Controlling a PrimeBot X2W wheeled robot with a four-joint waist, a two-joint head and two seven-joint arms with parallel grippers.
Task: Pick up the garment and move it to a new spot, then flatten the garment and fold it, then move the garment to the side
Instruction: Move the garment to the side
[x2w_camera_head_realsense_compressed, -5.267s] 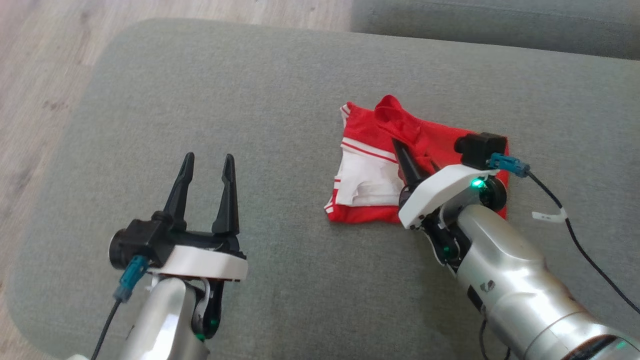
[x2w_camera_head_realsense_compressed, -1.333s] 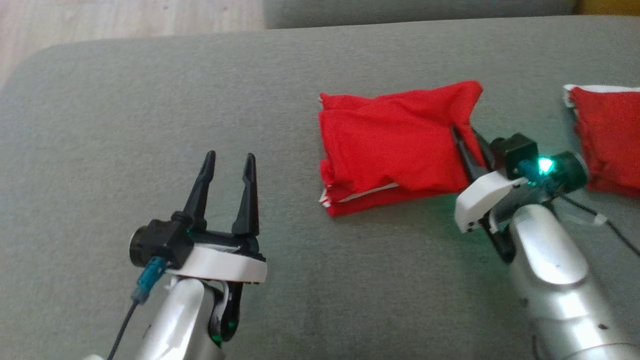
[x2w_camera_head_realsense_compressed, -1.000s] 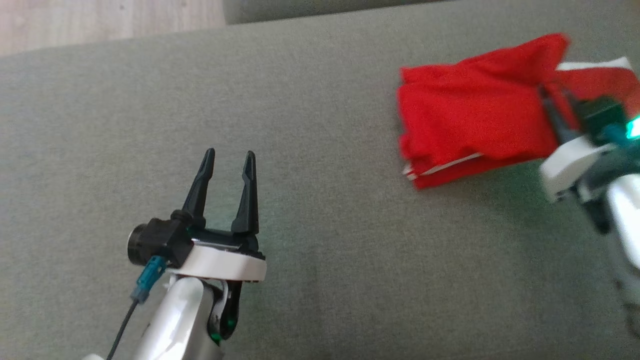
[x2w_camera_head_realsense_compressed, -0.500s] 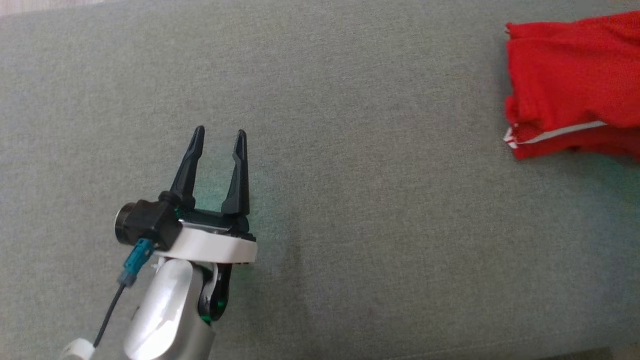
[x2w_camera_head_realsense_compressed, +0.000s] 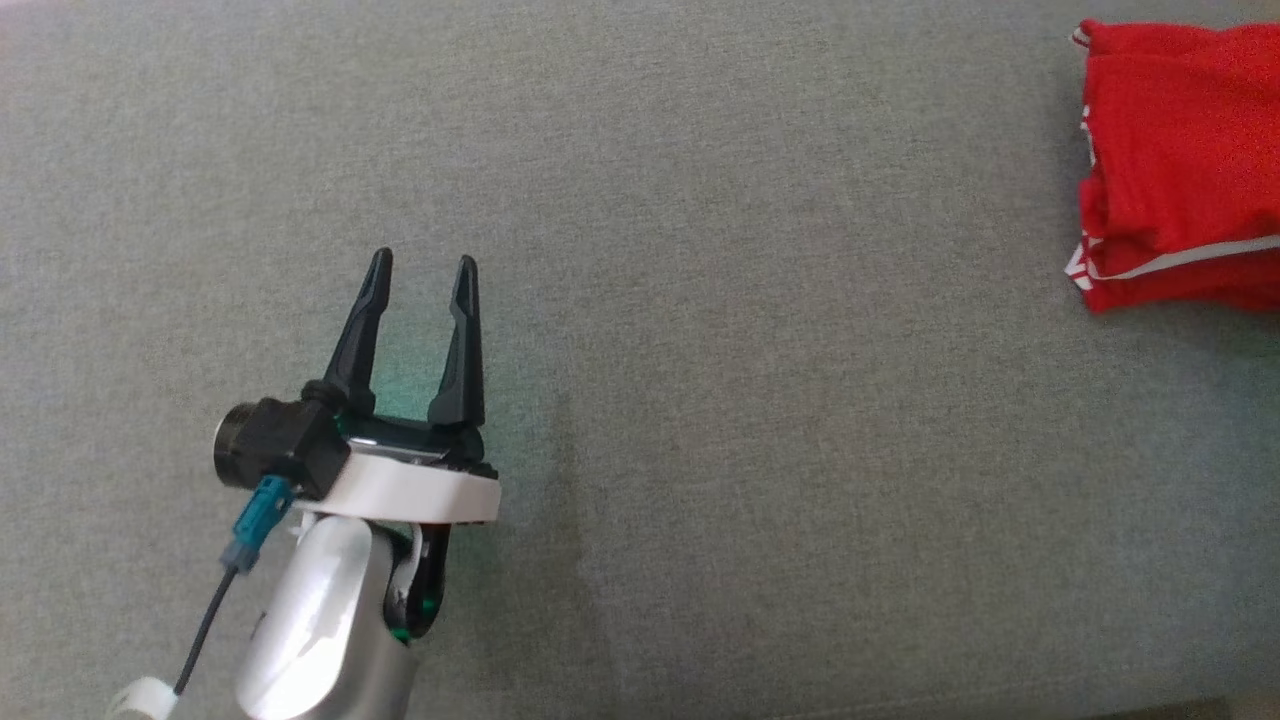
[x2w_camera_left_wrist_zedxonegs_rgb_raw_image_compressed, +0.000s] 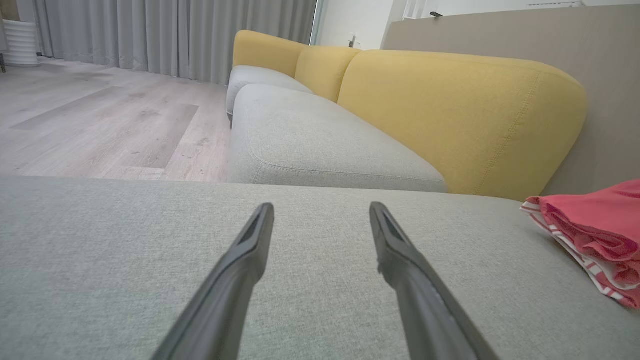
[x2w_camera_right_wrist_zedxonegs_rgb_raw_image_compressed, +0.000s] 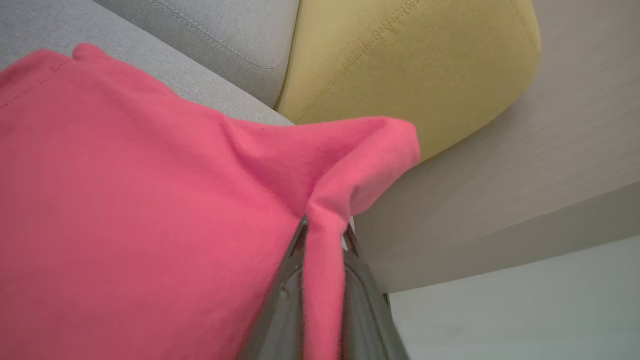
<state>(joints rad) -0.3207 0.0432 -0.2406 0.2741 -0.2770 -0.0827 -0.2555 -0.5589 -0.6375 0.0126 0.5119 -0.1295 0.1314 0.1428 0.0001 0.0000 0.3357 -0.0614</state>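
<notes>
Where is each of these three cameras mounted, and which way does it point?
Head view: on the head, looking down at the grey cushion; open left end effector shows, red garment at right edge.
Left wrist view: left wrist, looking along its fingers across the cushion toward the yellow backrest.
Right wrist view: right wrist, looking along the right end effector, shut on the garment.
All three show the garment.

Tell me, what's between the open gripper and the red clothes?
Nothing but bare grey cushion, seen in the head view, between the left gripper and the folded red garment.
</notes>
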